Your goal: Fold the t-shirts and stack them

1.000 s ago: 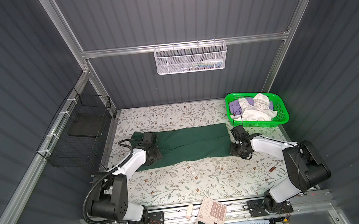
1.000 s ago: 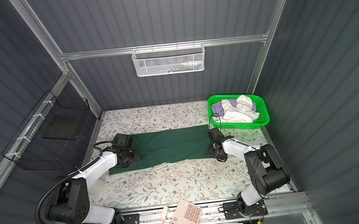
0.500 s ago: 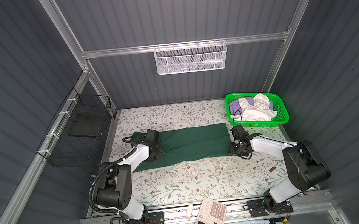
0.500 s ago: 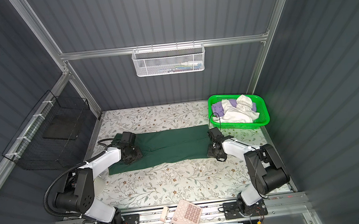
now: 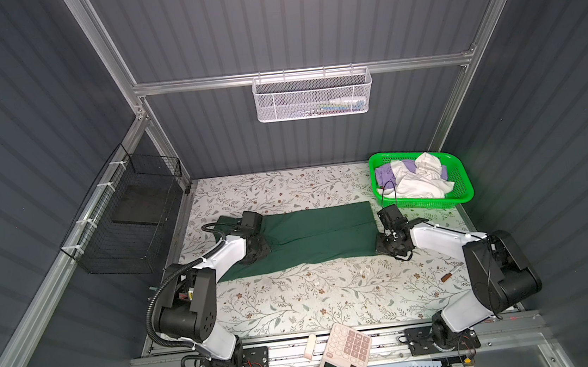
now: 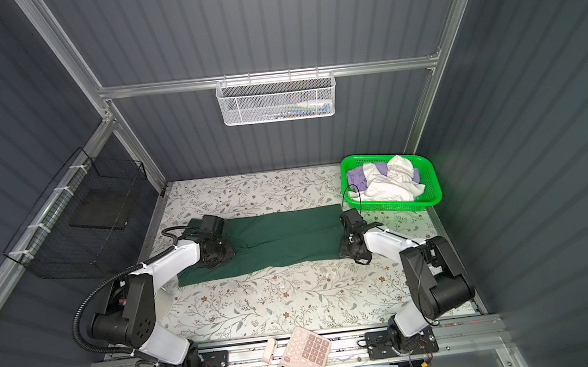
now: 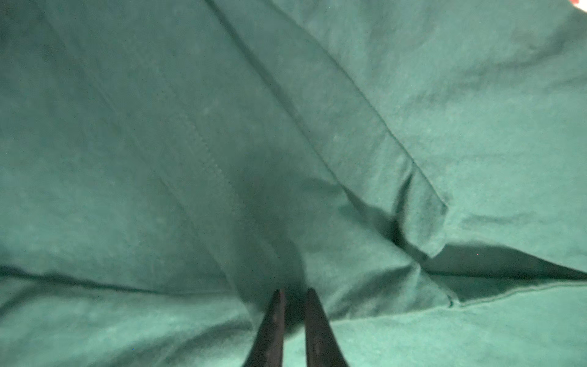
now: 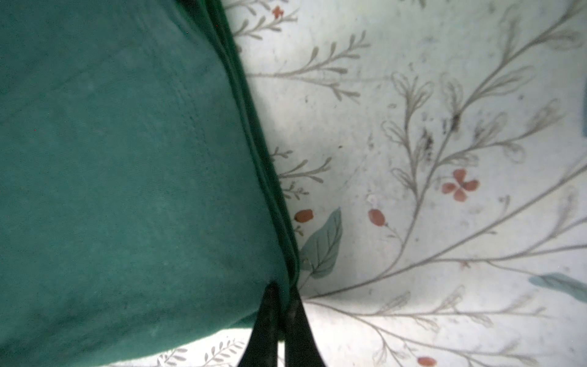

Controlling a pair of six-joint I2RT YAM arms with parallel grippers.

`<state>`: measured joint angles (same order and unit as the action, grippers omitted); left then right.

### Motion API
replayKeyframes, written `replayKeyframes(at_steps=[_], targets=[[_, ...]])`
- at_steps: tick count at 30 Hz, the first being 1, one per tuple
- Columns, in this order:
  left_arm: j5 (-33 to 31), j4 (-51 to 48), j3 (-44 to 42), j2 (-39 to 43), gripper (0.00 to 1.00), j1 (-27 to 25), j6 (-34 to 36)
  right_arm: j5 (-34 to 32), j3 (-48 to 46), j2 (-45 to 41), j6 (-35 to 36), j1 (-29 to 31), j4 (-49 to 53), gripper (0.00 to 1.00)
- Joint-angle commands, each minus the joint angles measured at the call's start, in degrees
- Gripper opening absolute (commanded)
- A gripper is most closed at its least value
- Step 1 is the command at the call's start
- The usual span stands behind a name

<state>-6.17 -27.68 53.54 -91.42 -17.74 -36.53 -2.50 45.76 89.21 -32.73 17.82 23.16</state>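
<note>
Since a second ago our left gripper (image 7: 293, 290) has slid a little further onto the dark green t-shirt (image 5: 319, 233) and drawn its fingers closer. A narrow gap shows between them over the cloth, and we cannot tell whether they pinch it. Our right gripper (image 8: 282, 286) has closed and is clamped on the garment's hem at its right end. We see the dark green t-shirt lying folded into a long band across the middle of the table (image 5: 296, 301), from near the left edge toward the right edge. At the far right corner the green basket (image 5: 466, 190) holds the white t-shirt (image 5: 421, 187) and the lavender t-shirt (image 5: 382, 176), crumpled together.
</note>
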Motion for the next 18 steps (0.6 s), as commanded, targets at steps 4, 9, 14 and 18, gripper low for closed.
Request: replayKeyframes(at_steps=[4, 9, 14, 18], targets=[[-1.82, -3.62, 0.98, 1.22, 0.3, -0.81, 0.88, -0.52, -0.68, -0.23, 0.02, 0.02, 1.23, 0.0], [-2.05, -4.96, 1.3, 1.07, 0.32, -1.03, 1.97, -0.91, -1.55, -1.13, -0.18, -0.1, 1.33, 0.0], [-1.65, -4.88, 1.21, 0.21, 0.31, -1.32, 2.13, -0.05, -1.9, -1.47, -0.54, -0.09, 0.85, 0.0], [-1.82, -4.24, 1.43, -0.47, 0.29, -1.5, 1.75, 0.44, -1.62, -1.25, -0.44, -0.07, 0.75, 0.0]])
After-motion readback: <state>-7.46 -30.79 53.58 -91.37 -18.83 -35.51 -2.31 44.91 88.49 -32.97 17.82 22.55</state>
